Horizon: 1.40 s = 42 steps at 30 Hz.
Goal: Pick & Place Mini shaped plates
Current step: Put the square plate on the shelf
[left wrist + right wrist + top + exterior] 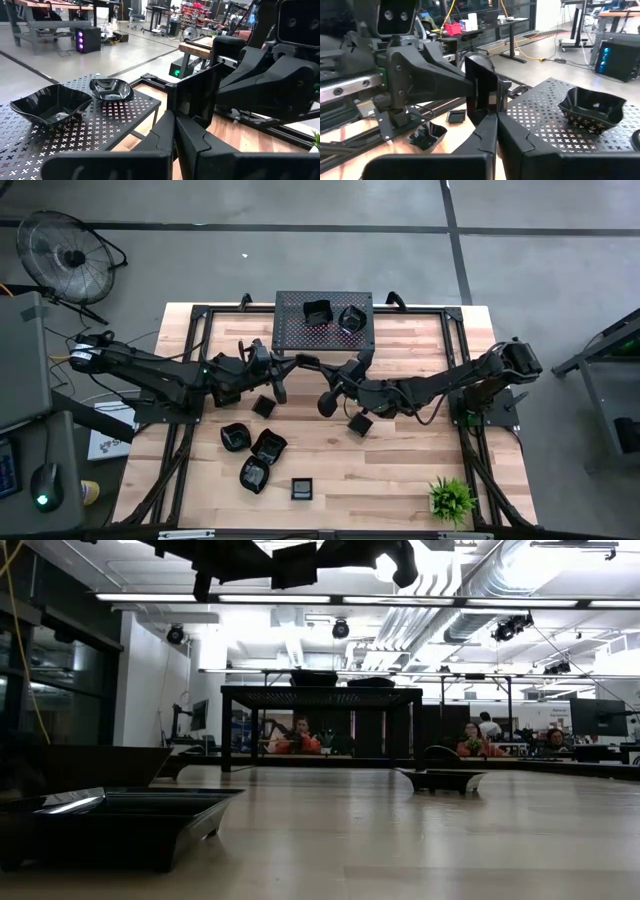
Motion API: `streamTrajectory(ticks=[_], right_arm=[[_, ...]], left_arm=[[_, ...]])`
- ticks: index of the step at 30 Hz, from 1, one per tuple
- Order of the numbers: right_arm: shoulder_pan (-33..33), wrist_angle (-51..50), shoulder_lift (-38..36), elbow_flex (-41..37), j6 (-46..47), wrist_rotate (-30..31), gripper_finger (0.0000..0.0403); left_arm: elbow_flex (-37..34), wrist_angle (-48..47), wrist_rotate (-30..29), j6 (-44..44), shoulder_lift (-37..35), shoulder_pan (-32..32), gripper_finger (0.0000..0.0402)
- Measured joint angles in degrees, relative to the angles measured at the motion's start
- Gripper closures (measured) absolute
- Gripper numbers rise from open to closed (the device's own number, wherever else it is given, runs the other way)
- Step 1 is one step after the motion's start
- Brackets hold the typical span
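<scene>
Held plate: one mini square plate (482,91) was in the air, on edge, between my two grippers, just in front of the perforated stand (290,332).
Left gripper: my left gripper (175,119) had its fingers pressed together on the plate's lower rim, as far as I could judge.
Right gripper: my right gripper (496,119) met it from the opposite side, fingers likewise closed on the rim; this looked like a hand-over.
How it handles: I judged the plate light and stiff, but glossy and so slippery. The raised rim was the place to pinch, with the fingers across the wall and not on the flat bottom.
Risk: with two grips on one thin edge, one side letting go unevenly could twist it loose.
Already placed: two plates (318,312) (351,318) sat on the stand's top.
Still waiting: other plates lay on the wooden table (400,470). One (360,423) was below my right arm, and a cluster (253,450) was nearer the front edge.
</scene>
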Motion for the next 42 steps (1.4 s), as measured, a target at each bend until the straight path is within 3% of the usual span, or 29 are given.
streamTrajectory(ticks=[12,18,28,36,42], right_arm=[[-0.29,-0.07,0.0,0.0,4.29,-1.81,0.0289],[0.19,-3.26,-2.01,0.0,5.69,-1.71,0.0262],[1.85,-13.59,-8.4,0.02,12.42,-1.65,0.026],[4.15,-19.53,-11.81,0.02,15.2,-3.48,0.026],[5.38,-22.74,-12.78,0.02,15.07,-4.62,0.026]], left_arm=[[0.0,-0.13,0.36,-0.01,-0.18,0.02,0.0401],[0.0,-8.47,3.2,-5.45,-4.02,4.62,0.0401],[-0.04,-26.89,25.44,-15.57,-9.15,25.02,0.0401],[-0.03,-29.32,40.74,-20.62,-6.84,42.21,0.0402],[-0.02,-29.05,49.96,-25.25,-4.07,50.45,0.0401]])
